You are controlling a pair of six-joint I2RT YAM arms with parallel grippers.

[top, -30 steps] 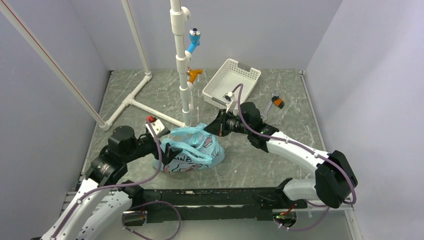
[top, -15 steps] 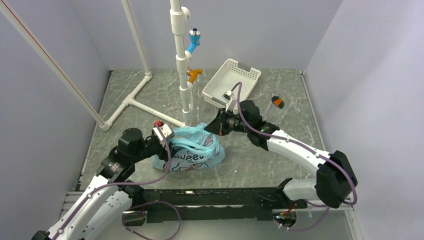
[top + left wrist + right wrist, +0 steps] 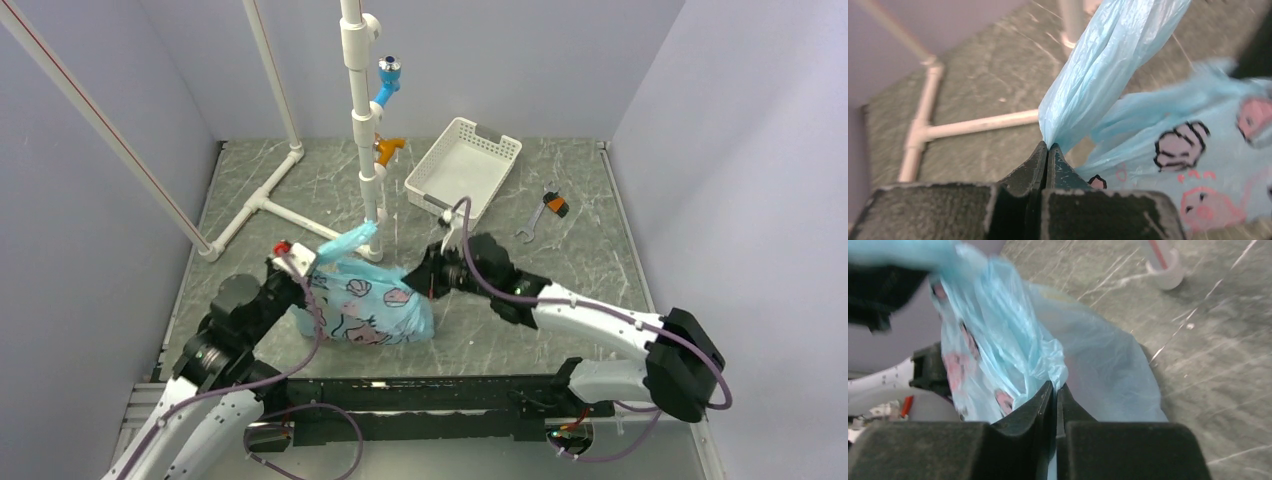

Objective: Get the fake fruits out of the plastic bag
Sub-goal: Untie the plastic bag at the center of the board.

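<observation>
The light-blue plastic bag [image 3: 375,310] with cartoon prints lies on the table between my two arms. My left gripper [image 3: 310,262] is shut on a twisted handle of the bag [image 3: 1098,65], which stretches up from its closed fingertips [image 3: 1047,146]. My right gripper [image 3: 418,278] is just starting to open at a fold of the bag's right edge [image 3: 1055,385], and the bag [image 3: 998,340] bulges just beyond it. The fake fruits are hidden inside the bag.
A white perforated basket [image 3: 462,165] sits at the back right. An orange-handled wrench [image 3: 548,207] lies to its right. An upright white pipe stand [image 3: 362,120] rises just behind the bag, and a pipe tee [image 3: 262,205] runs along the floor at back left.
My left gripper closed from wide open onto the bag's handle and drew back to the left, stretching the handle. The bag shifted, and my right gripper moved slightly nearer, just starting to open at the bag.
</observation>
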